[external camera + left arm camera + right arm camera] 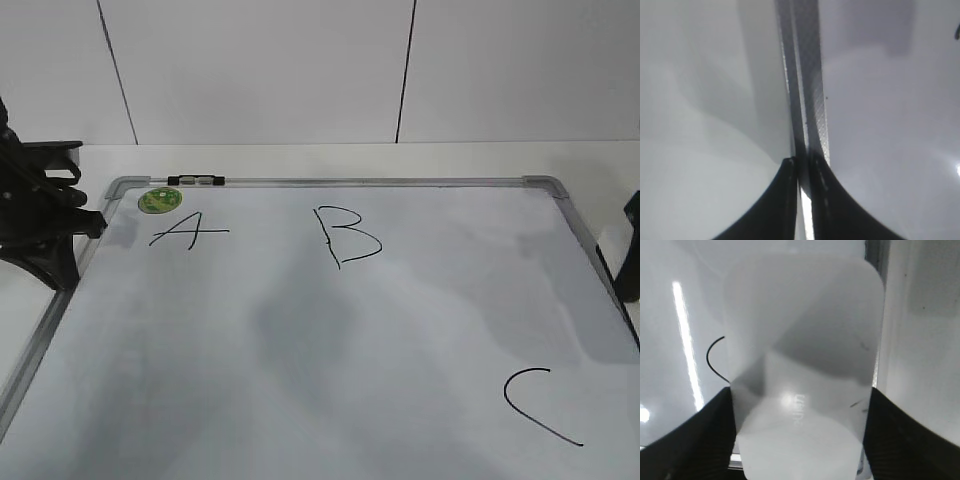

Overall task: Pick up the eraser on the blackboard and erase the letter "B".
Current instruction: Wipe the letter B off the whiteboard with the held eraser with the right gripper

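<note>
Your right gripper (800, 440) is clamped on the eraser (802, 365): in the right wrist view the white rounded block fills the gap, with a black finger (700, 440) pressed against each long side. Behind it you see a curved black stroke at about 9 o'clock of the eraser, and the board's grey frame runs up at 1 o'clock. In the exterior view only a dark sliver of that arm (630, 250) shows at the 3 o'clock edge; the eraser itself isn't visible there.

Your left gripper (801, 200) has its two fingers together, only a thin slit between them, nothing held. It sits right over the frame strip (807, 90) of the board. In the exterior view it is at 9 o'clock, by the board's left edge (45, 335).

The whiteboard (300, 380) lies flat. Letter B (345, 235) is at 12 o'clock, intact. A (188, 230) is at 10 o'clock, with a green sticker (160, 199) just above it and a marker (196, 180) on the top frame. C (540, 405) is at 4 o'clock.
</note>
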You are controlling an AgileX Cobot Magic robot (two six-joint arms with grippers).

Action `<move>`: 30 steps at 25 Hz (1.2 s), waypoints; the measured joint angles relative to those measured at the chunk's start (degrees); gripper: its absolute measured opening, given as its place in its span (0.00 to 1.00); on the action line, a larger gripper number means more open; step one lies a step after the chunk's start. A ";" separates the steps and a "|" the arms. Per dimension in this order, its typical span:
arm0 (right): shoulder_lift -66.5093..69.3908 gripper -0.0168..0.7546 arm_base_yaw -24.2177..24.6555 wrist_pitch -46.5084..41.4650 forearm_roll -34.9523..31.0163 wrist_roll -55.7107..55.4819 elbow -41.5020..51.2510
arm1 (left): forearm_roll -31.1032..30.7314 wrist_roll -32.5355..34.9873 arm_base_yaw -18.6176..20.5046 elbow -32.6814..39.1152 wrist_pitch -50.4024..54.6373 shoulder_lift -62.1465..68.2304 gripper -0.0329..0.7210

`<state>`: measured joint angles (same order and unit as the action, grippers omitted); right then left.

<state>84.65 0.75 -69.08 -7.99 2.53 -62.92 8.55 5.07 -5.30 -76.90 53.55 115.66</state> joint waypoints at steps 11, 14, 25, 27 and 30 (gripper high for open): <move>8.22 0.74 -7.26 -0.82 2.14 -3.74 -12.99 | 0.00 0.00 0.00 -0.08 0.17 0.00 0.08; 11.60 0.74 -11.01 -0.95 2.82 -4.69 -17.52 | 0.00 0.00 0.00 -0.08 0.26 0.00 0.08; 25.50 0.74 -20.63 -0.95 3.48 -6.17 -36.24 | 0.00 0.00 0.00 -0.21 0.54 0.02 0.08; 27.56 0.74 -21.59 -1.10 3.60 -6.30 -38.41 | 0.00 0.00 0.00 -0.21 0.67 0.02 0.08; 30.52 0.74 -22.72 -1.23 3.73 -6.43 -41.43 | 0.11 0.00 0.00 -0.21 0.67 0.02 0.08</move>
<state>115.17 -21.97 -70.31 -4.26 -3.89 -104.35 8.65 5.07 -5.30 -77.11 54.22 115.68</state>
